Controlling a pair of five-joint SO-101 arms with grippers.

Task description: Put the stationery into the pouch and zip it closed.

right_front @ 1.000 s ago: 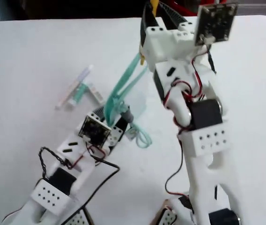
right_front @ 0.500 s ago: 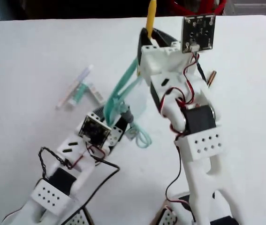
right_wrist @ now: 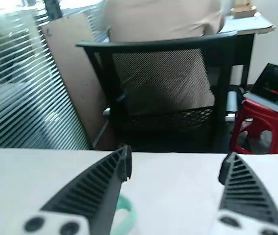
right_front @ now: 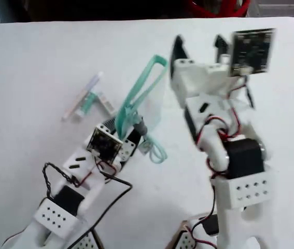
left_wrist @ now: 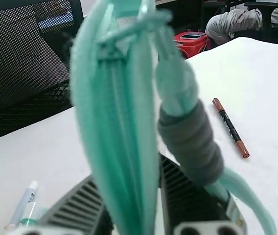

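The left gripper (left_wrist: 131, 196) is clamped on the teal pouch (left_wrist: 114, 122), holding it upright. Beside the pouch hangs the right gripper (right_wrist: 178, 156), spread wide and empty. It should probably take the brown pen (left_wrist: 230, 127) lying past the pouch at mid-barrel. More stationery (right_front: 84, 101) lies on the pouch's other side on the white worktop (right_front: 32, 62). Beyond the pouch stand a mesh chair (right_wrist: 163, 73) and a red stool (right_wrist: 266, 122).

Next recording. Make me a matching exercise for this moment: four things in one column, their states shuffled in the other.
1. pouch
2. brown pen
3. right gripper
4. left gripper

A. jaws open, nothing between them
B. lying flat on the table
C. jaws shut on something
D. teal, held up off the table

Pairs: 1-D, 2-B, 3-A, 4-C
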